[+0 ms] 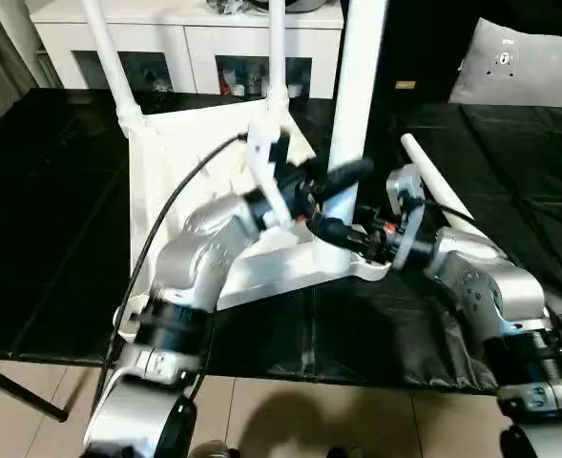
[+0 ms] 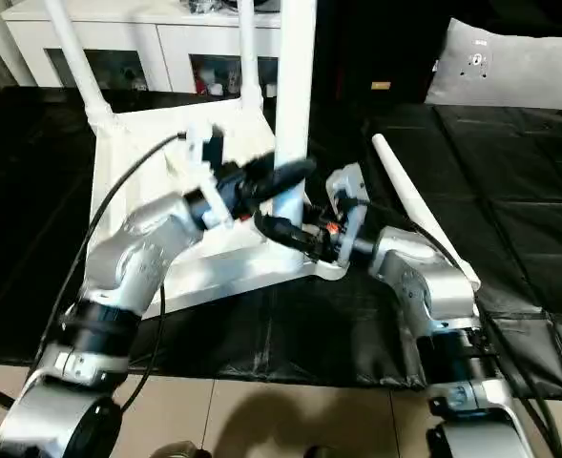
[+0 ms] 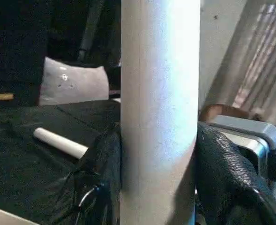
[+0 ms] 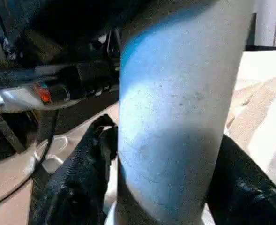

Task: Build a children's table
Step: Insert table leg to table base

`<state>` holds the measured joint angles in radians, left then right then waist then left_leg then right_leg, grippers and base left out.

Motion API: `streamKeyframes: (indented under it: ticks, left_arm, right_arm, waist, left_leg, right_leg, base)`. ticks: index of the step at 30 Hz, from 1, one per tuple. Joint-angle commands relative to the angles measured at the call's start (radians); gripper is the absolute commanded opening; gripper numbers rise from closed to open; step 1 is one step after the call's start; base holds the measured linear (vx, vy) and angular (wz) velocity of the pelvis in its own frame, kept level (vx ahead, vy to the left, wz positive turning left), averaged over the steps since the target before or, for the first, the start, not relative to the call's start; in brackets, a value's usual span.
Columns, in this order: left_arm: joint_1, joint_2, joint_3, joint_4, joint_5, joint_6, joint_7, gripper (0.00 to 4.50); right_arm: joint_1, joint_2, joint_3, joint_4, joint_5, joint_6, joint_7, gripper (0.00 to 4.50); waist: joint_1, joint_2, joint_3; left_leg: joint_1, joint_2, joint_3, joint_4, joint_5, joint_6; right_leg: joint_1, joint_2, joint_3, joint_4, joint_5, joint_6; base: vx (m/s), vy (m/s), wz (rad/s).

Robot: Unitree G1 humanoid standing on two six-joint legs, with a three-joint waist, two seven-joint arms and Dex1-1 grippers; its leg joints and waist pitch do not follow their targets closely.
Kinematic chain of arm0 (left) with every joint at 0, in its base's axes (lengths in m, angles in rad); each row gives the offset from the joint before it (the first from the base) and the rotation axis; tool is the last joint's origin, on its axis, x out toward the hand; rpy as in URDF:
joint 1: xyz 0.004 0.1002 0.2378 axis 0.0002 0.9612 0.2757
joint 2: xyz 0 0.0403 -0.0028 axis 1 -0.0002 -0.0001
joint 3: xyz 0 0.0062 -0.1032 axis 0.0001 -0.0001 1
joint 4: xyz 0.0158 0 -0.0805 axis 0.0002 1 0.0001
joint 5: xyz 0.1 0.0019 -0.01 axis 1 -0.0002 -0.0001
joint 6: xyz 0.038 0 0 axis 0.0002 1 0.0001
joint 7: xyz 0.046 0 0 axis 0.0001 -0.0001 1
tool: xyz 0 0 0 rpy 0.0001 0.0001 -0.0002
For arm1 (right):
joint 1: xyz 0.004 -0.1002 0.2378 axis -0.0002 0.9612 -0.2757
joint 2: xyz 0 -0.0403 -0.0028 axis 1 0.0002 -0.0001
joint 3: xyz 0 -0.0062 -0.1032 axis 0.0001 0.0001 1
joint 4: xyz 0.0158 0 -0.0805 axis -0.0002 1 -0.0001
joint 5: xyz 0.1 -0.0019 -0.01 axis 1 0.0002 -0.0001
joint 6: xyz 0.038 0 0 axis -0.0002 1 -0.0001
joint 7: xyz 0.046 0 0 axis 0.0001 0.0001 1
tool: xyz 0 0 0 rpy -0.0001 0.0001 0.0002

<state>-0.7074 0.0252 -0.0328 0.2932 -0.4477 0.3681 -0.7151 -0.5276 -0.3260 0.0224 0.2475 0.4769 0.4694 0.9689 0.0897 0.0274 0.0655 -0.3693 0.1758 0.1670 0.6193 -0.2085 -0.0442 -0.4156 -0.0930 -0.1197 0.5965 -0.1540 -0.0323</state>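
Pincers (image 1: 343, 196) flank upright white leg (image 1: 357, 86).

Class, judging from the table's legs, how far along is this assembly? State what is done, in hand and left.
Done: two legs stand in the far corner sockets of the upturned top. In hand: the third leg stands upright at the near corner, left tool and right tool both around it. Left: the fourth leg lies on the black mat.

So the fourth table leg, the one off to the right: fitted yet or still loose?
Still loose. The fourth leg lies flat on the black cover, apart from the upturned table top, while three legs stand upright.
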Motion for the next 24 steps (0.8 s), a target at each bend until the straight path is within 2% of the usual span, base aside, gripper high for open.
streamKeyframes:
  ticks: [1, 5, 6, 7, 9, 11, 17, 20, 24]
  left_arm:
    - [-0.012, 0.032, 0.071, 0.020, 0.021, -0.005, 0.046, 1.85]
    - [-0.015, 0.038, 0.069, 0.018, 0.012, -0.003, 0.040, 1.85]
    - [-0.014, 0.044, 0.061, 0.014, 0.009, -0.001, 0.038, 1.85]
    - [-0.014, 0.046, 0.060, 0.013, 0.008, -0.001, 0.038, 1.85]
    - [-0.012, 0.049, 0.054, 0.011, 0.007, 0.000, 0.034, 1.85]
    - [-0.010, 0.049, 0.052, 0.006, 0.005, -0.001, 0.026, 1.85]
    - [0.008, 0.043, 0.026, -0.035, 0.020, -0.042, -0.019, 1.85]
    - [0.023, 0.046, -0.028, -0.072, 0.047, -0.060, -0.046, 1.85]
    - [0.029, 0.047, -0.054, -0.082, 0.064, -0.063, -0.051, 1.85]
  right_arm:
    - [-0.011, -0.020, -0.046, -0.042, 0.075, 0.061, 0.033, 3.13]
    - [-0.007, -0.040, -0.059, -0.060, 0.112, 0.129, 0.054, 3.45]
    - [-0.012, -0.047, -0.081, -0.057, 0.140, 0.183, 0.043, 3.58]
    - [-0.016, -0.049, -0.090, -0.051, 0.147, 0.200, 0.035, 3.68]
    - [-0.023, -0.057, -0.094, -0.037, 0.143, 0.207, 0.025, 3.88]
    - [-0.023, -0.068, -0.082, -0.032, 0.125, 0.197, 0.031, 3.88]
    - [-0.040, -0.090, -0.059, -0.015, 0.109, 0.213, 0.049, 3.92]
    - [-0.068, -0.102, -0.024, 0.016, 0.062, 0.186, 0.063, 3.93]
    - [-0.083, -0.102, -0.015, 0.033, 0.061, 0.188, 0.073, 3.93]
  waist:
    - [0.003, -0.020, -0.088]
    - [0.003, -0.020, -0.090]
    - [0.004, -0.019, -0.090]
    - [0.005, -0.019, -0.090]
    - [0.007, -0.018, -0.091]
    - [0.009, -0.018, -0.091]
    - [0.010, -0.020, -0.089]
    - [0.007, -0.022, -0.089]
    - [0.004, -0.024, -0.088]
  left_leg:
    - [-0.001, 0.047, -0.011, -0.062, -0.032, 0.103]
    - [-0.001, 0.044, -0.011, -0.060, -0.021, 0.112]
    - [-0.001, 0.045, -0.012, -0.060, -0.013, 0.114]
    - [0.000, 0.047, -0.012, -0.061, -0.013, 0.115]
    - [0.002, 0.048, -0.011, -0.060, -0.009, 0.107]
    - [0.001, 0.049, -0.012, -0.060, -0.007, 0.104]
    - [-0.001, 0.046, -0.010, -0.061, -0.033, 0.088]
    - [-0.002, 0.047, -0.010, -0.061, -0.029, 0.084]
    - [-0.002, 0.046, -0.009, -0.060, -0.032, 0.090]
  right_leg:
    - [0.077, -0.064, 0.057, -0.063, -0.212, -0.179]
    - [0.078, -0.061, 0.056, -0.060, -0.205, -0.173]
    - [0.077, -0.061, 0.055, -0.061, -0.205, -0.172]
    - [0.075, -0.062, 0.055, -0.061, -0.210, -0.177]
    - [0.074, -0.063, 0.055, -0.060, -0.209, -0.181]
    - [0.073, -0.064, 0.056, -0.057, -0.195, -0.187]
    - [0.076, -0.065, 0.055, -0.065, -0.242, -0.169]
    - [0.075, -0.065, 0.055, -0.064, -0.240, -0.167]
    - [0.075, -0.064, 0.056, -0.064, -0.249, -0.162]
  base:
    - [0.000, 0.000, 0.00]
    - [0.000, 0.000, 0.00]
    - [0.000, 0.000, 0.00]
    - [0.000, 0.000, 0.00]
    - [0.000, 0.000, 0.00]
    - [0.000, 0.000, 0.00]
    - [0.000, 0.000, 0.00]
    - [0.000, 0.000, 0.00]
    - [0.000, 0.000, 0.00]
